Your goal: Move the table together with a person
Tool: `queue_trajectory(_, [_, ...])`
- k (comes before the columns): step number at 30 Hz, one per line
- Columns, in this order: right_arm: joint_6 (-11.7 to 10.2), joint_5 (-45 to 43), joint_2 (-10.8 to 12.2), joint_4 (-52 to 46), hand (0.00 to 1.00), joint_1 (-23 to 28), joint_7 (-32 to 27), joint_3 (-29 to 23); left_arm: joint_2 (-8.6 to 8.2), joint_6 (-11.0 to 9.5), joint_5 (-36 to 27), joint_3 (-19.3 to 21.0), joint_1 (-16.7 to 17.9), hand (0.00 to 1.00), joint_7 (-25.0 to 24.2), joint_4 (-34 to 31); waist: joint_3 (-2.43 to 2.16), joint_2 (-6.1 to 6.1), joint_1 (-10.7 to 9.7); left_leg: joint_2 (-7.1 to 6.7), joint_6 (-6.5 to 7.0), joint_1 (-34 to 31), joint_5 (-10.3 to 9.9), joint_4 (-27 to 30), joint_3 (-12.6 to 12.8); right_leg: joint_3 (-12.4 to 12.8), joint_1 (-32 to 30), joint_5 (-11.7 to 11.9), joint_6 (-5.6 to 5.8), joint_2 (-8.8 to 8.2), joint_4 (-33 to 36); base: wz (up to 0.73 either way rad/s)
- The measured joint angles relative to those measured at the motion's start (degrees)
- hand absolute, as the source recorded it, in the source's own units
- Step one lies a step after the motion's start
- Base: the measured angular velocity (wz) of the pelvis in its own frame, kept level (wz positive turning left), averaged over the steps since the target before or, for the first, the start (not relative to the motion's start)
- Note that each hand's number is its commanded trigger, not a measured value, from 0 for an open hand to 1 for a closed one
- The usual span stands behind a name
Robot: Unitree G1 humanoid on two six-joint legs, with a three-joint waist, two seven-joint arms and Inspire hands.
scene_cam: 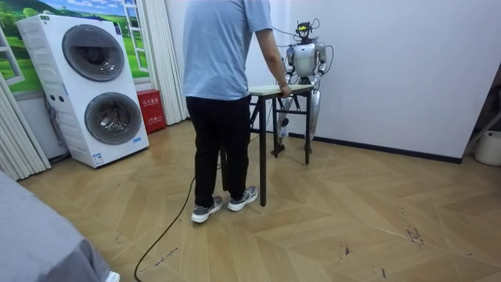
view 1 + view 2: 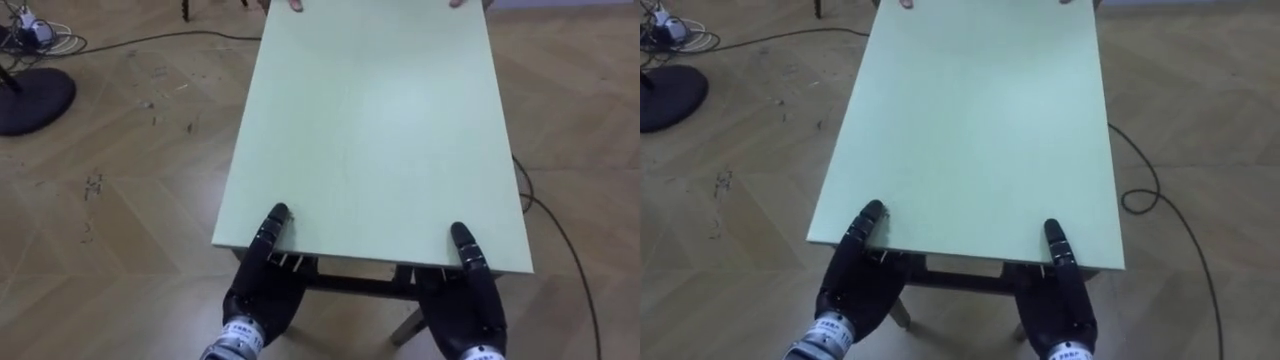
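Observation:
A pale green table (image 2: 370,130) reaches away from me, its near edge just in front of my body. My left hand (image 2: 258,290) clamps the near left corner, thumb on top and palm under the edge. My right hand (image 2: 470,300) holds the near right corner the same way. At the far edge a person's fingertips (image 2: 292,5) rest on the top. In the room view the person (image 1: 219,78) stands at the table's (image 1: 266,90) near end, both hands on it, and I stand at the opposite end, close to the white wall.
A black round stand base (image 2: 30,100) and loose cables lie on the wooden floor at my left. A dark cable (image 2: 560,240) curves across the floor at my right. Stacked washing machines (image 1: 94,86) and a red box (image 1: 150,110) stand along the room view's left.

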Motion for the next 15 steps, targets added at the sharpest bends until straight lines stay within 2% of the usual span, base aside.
queue_trajectory(2, [-0.8,0.0,-0.1,0.0,1.0,0.1,0.0,0.6,0.09,-0.1,0.0,0.0,0.1,1.0,0.0,0.0,-0.02,0.02,0.2,-0.63,-0.6,-0.2,0.7,-0.5,-0.9,0.0,0.5,-0.1,0.12,0.59,-1.5,0.09])
queue_trajectory(7, [-2.0,0.4,-0.2,0.0,1.0,0.1,0.0,2.2,0.54,-0.9,-0.1,-0.1,0.3,1.0,-0.1,-0.2,-0.14,-0.8,0.8,-0.37,-1.47,0.8,3.1,-3.8,-0.8,0.4,3.4,0.0,0.07,2.68,-8.3,-0.03])
queue_trajectory(9, [-2.3,1.7,-0.3,0.0,1.0,0.1,0.0,2.3,0.68,-1.1,0.4,-0.1,0.4,1.0,0.2,-0.8,-0.15,-1.26,1.8,0.48,-2.21,1.0,3.6,-4.4,-0.8,0.4,4.1,0.0,-0.23,4.03,-10.4,-0.08])
queue_trajectory(15, [-3.3,2.0,-0.3,-0.1,1.0,0.0,0.1,3.7,1.17,-1.8,0.7,-0.1,1.1,1.0,0.3,-2.1,-0.2,-2.01,2.1,1.84,-3.76,2.1,5.1,-7.2,-1.3,-0.6,6.0,0.4,-1.29,6.26,-13.8,0.0])
